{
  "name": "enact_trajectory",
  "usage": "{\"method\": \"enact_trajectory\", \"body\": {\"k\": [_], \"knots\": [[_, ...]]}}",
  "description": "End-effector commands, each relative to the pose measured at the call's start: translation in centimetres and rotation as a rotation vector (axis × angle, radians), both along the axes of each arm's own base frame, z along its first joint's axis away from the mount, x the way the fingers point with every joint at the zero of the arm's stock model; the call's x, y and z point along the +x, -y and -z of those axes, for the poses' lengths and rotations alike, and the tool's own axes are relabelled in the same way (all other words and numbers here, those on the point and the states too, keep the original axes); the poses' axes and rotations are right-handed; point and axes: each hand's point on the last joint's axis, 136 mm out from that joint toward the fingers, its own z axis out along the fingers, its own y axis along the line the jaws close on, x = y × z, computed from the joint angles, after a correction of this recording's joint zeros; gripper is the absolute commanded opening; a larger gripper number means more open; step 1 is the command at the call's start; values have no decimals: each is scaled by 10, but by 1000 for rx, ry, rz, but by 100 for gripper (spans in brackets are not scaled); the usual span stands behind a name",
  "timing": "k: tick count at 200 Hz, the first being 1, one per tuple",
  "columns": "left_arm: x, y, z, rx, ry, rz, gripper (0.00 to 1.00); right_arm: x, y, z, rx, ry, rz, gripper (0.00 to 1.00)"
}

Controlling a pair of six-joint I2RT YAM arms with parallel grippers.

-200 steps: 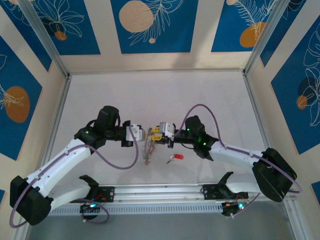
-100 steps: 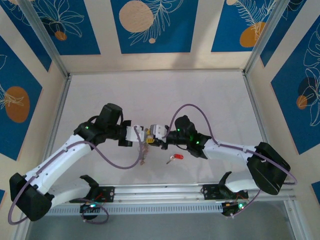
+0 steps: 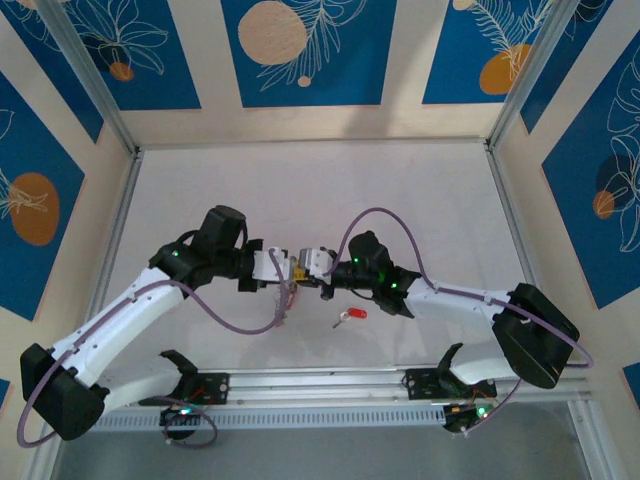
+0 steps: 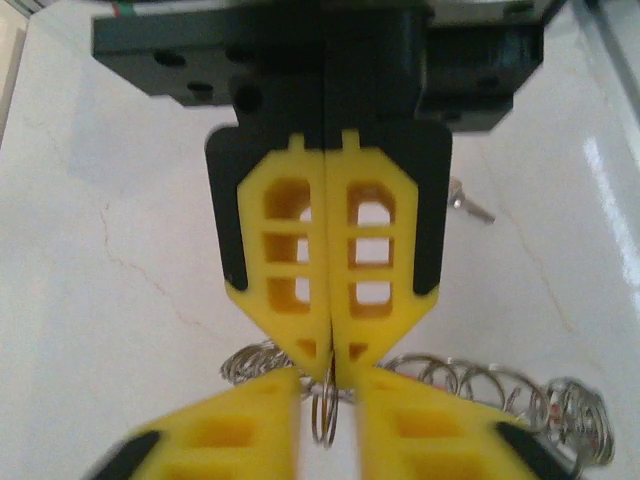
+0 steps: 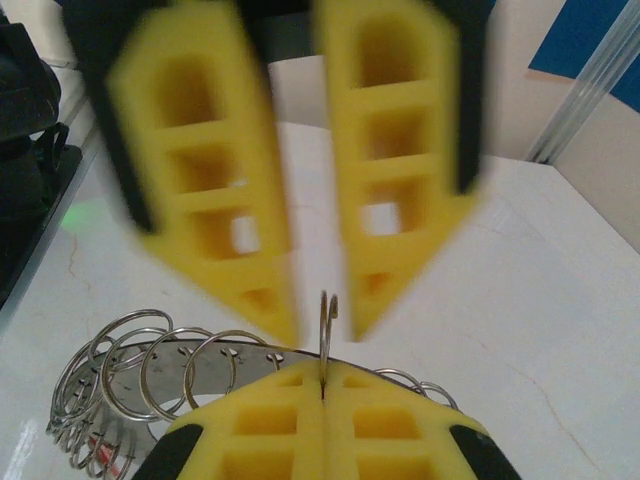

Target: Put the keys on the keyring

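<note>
The keyring (image 3: 288,300) hangs between the two grippers above the table. It is a grey metal disc (image 5: 200,375) with several small wire loops (image 5: 140,350) along its rim. My right gripper (image 5: 322,375) is shut on one upright loop (image 5: 324,325) and shows from the front in the left wrist view (image 4: 328,365). My left gripper (image 4: 328,390) faces it tip to tip. Its blurred fingers (image 5: 215,210) stand apart on either side of that loop, open. One of the keys (image 3: 352,314), red-headed, lies on the table below the right gripper.
The white table (image 3: 320,190) stretches far behind the grippers, framed by metal rails and blue patterned walls. The arm bases and a rail (image 3: 320,385) run along the near edge.
The right arm moved left to meet the left gripper and shut on a loop of the keyring. The left jaws, shut before, have parted.
</note>
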Motion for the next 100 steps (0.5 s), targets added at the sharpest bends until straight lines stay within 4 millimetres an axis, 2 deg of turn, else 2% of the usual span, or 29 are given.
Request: {"method": "enact_trajectory", "body": {"k": [1,24,57,81,100], "knots": [[-4,8,-27,-109,9,17,37,-3,2,-25,100,63,-9,0],[3,1,-30,-167,-7,-51,38,-9,17,-38,209,79,-30,0],[-9,3,-34,-252,-33,-8,38,-19,28,-44,262,130,-47,0],[-16,8,-35,-276,-53,47,37,-21,31,-47,270,148,-41,0],[-20,14,-35,-294,-75,95,36,-31,31,-45,260,199,-105,0]]}}
